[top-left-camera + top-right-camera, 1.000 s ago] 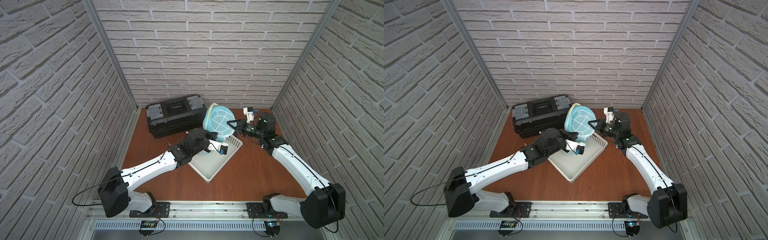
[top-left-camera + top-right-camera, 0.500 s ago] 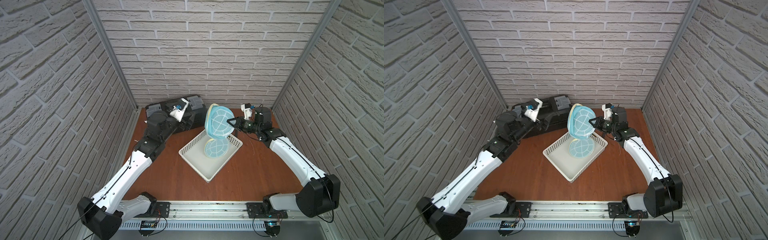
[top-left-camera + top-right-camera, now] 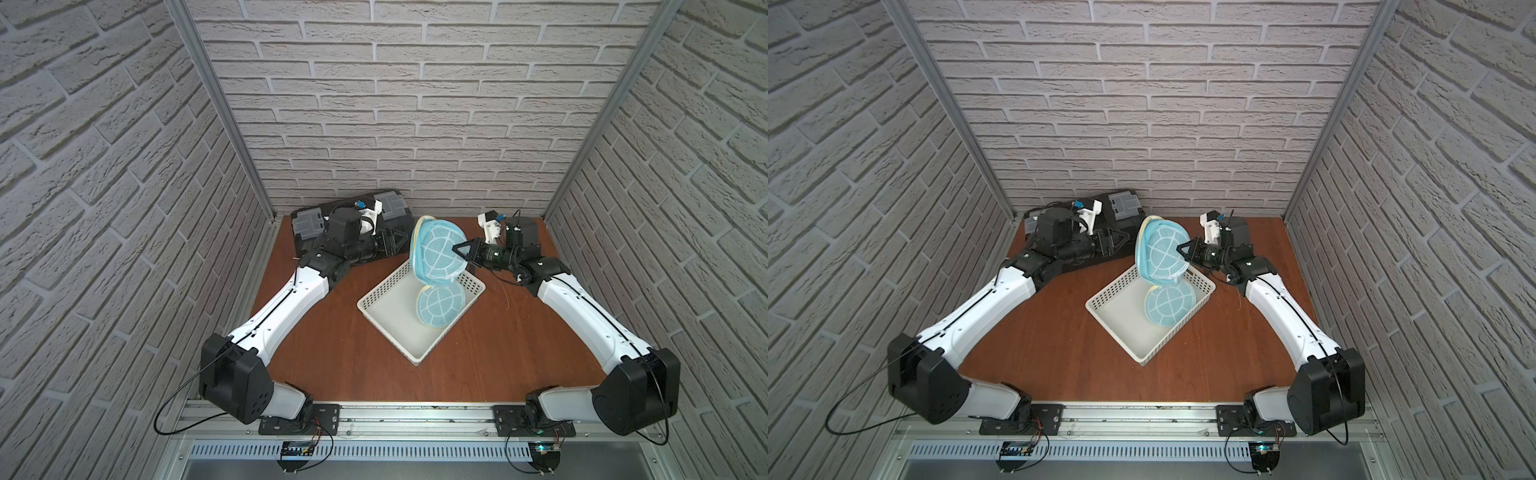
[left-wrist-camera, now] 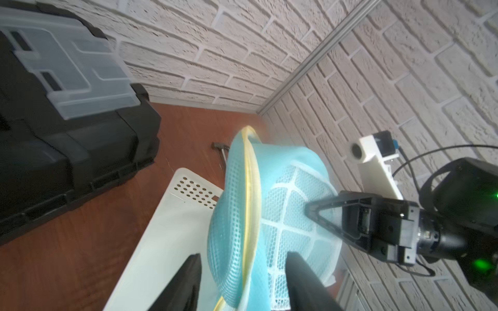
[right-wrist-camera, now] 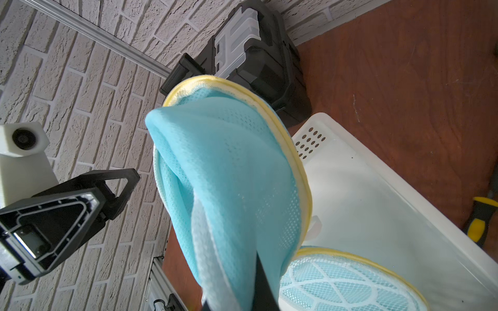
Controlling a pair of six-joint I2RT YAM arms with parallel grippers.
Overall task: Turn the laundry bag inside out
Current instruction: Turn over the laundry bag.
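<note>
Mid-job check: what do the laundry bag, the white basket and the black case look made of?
The laundry bag: soft synthetic mesh, likely polyester, matte; open weave, it folds limply. The basket: rigid white plastic, slightly glossy, punched holes in its walls. The case: hard black moulded plastic, matte, with translucent lid compartments.

You were working in a lab test cell: brick-patterned panels walled a wooden tabletop on the left, right and far sides, and an aluminium rail ran along its near edge.
</note>
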